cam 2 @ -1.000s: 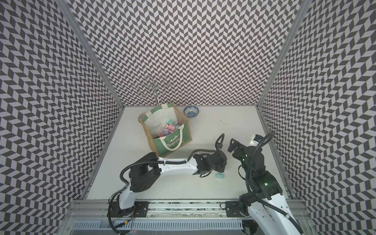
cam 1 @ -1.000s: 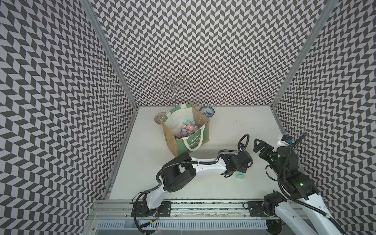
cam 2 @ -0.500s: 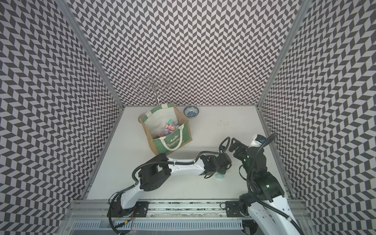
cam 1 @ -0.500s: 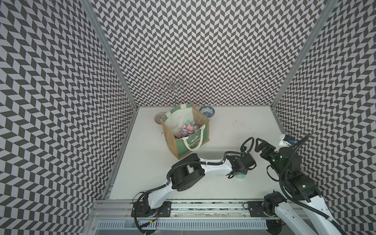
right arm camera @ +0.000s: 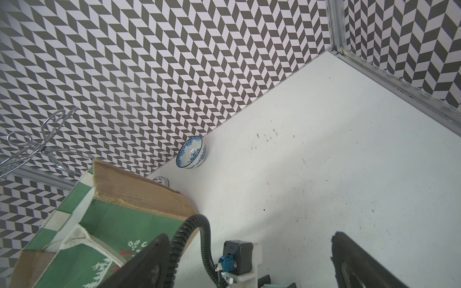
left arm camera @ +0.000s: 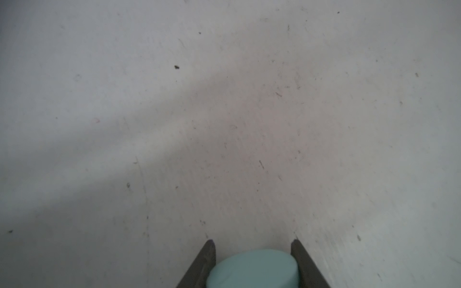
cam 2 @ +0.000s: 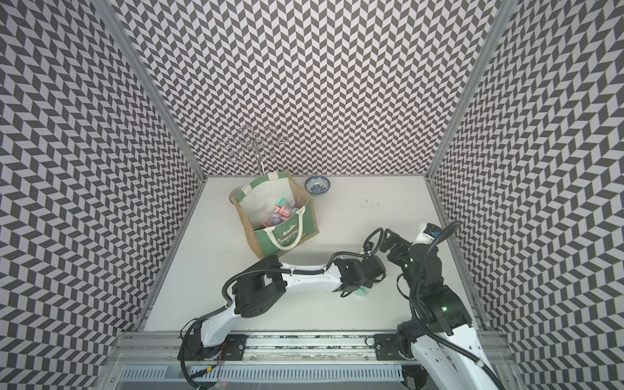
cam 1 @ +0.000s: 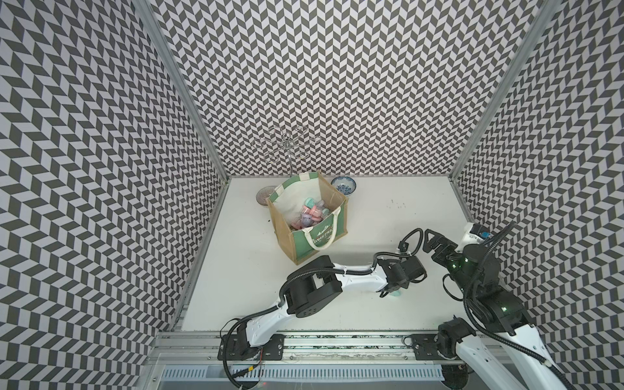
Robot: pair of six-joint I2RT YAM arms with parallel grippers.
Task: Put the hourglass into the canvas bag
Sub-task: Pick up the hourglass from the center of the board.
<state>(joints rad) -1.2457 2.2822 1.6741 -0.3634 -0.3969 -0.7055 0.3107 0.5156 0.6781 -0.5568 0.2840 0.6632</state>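
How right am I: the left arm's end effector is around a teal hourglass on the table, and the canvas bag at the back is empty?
Nearly. The canvas bag is not empty: both top views show several pastel-capped items inside it. The left end effector is indeed around the teal hourglass on the table.

The hourglass [cam 1: 395, 293] shows only a pale teal round end cap [left arm camera: 253, 270], lower right of centre in both top views. The canvas bag [cam 1: 309, 216], tan burlap with green panels, stands upright, mouth open, near centre frame.
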